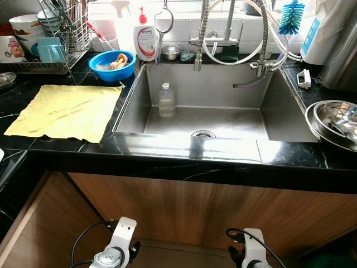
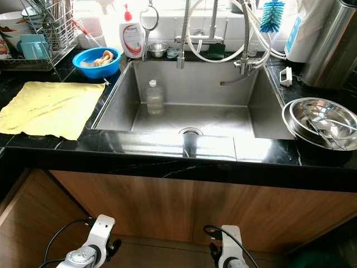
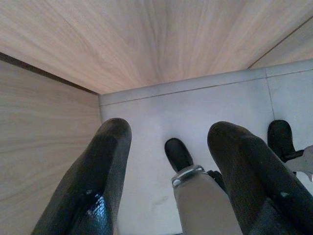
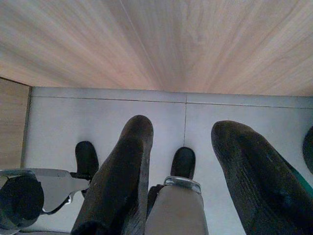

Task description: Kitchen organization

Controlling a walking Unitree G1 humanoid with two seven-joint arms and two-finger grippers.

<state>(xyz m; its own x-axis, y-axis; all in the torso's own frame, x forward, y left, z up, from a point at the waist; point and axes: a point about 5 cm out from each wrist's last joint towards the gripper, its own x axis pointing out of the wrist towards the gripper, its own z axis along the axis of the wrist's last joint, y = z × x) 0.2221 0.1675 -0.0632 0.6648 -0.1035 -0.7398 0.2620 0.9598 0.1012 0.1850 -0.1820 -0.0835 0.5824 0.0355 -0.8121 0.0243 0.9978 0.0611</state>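
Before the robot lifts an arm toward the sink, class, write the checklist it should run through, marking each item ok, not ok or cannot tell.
1. Left gripper empty, fingers apart: ok.
2. Right gripper empty, fingers apart: ok.
3. Both arms hang low in front of the wooden cabinet, below the counter: ok.
4. Plastic bottle stands upright in the sink, nothing leaning on it: ok.
5. Bottle's cap tight: cannot tell.
6. Yellow cloth lies flat on the counter, left of the sink: ok.
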